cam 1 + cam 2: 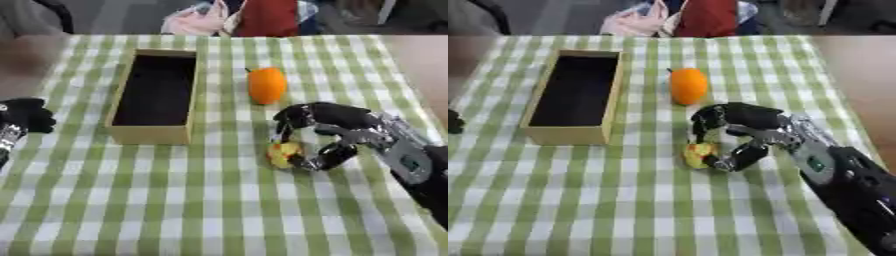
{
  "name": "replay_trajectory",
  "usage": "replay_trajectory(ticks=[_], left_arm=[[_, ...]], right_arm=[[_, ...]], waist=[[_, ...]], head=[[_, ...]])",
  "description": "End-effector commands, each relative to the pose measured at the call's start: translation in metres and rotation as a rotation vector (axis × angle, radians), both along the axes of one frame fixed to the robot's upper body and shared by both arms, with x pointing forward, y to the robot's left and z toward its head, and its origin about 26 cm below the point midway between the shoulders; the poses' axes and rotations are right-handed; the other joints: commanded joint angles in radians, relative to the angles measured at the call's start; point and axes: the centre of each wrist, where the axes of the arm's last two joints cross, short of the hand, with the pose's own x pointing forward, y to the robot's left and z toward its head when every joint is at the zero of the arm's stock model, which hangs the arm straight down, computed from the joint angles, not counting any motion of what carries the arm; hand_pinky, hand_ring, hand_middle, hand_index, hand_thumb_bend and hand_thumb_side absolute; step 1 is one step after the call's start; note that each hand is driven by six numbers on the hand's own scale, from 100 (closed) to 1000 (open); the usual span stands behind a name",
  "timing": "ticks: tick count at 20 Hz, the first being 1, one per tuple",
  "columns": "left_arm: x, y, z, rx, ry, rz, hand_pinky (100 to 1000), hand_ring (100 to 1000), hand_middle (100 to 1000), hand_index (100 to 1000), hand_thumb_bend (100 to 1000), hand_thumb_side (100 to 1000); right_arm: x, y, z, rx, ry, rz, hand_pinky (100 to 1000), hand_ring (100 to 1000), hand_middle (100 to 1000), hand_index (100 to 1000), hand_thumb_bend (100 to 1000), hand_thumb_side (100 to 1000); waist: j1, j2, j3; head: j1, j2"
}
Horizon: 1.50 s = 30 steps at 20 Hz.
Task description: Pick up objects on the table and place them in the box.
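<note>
The right hand has fingers and thumb curled around a small yellow-red fruit on the cloth. Beyond the fingers, an orange stands with its long axis running away. The box holds nothing visible. The left hand sits curled at the left edge.

My right hand is black with silver joints; my left hand shows black.

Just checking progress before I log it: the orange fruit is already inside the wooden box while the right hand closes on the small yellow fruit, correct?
Not quite. In the left eye view the orange fruit lies on the tablecloth beside the wooden box. The right hand does close on the small yellow fruit.
</note>
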Motion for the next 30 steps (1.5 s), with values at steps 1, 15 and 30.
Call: replay_trajectory(ticks=[1, 15, 30], left_arm=[[0.001, 0.001, 0.009, 0.011, -0.023, -0.002, 695, 675, 623, 774, 100, 692], [0.001, 0.001, 0.009, 0.01, -0.022, -0.003, 696, 675, 621, 773, 100, 700], [0.008, -0.016, 0.026, 0.005, -0.082, -0.146, 694, 671, 617, 773, 100, 680]], right_arm=[[0.003, -0.004, 0.009, -0.011, -0.033, -0.01, 702, 865, 648, 548, 164, 133], [0.0, 0.001, 0.035, 0.093, -0.097, -0.001, 674, 829, 552, 411, 100, 100], [0.011, 0.01, 0.143, 0.232, -0.23, 0.038, 677, 809, 560, 417, 104, 100]], waist=[[0.0, -0.011, 0.001], [-0.004, -0.014, 0.0], [-0.03, -0.015, 0.095]], head=[[-0.004, -0.005], [-0.007, -0.006], [-0.078, -0.02]])
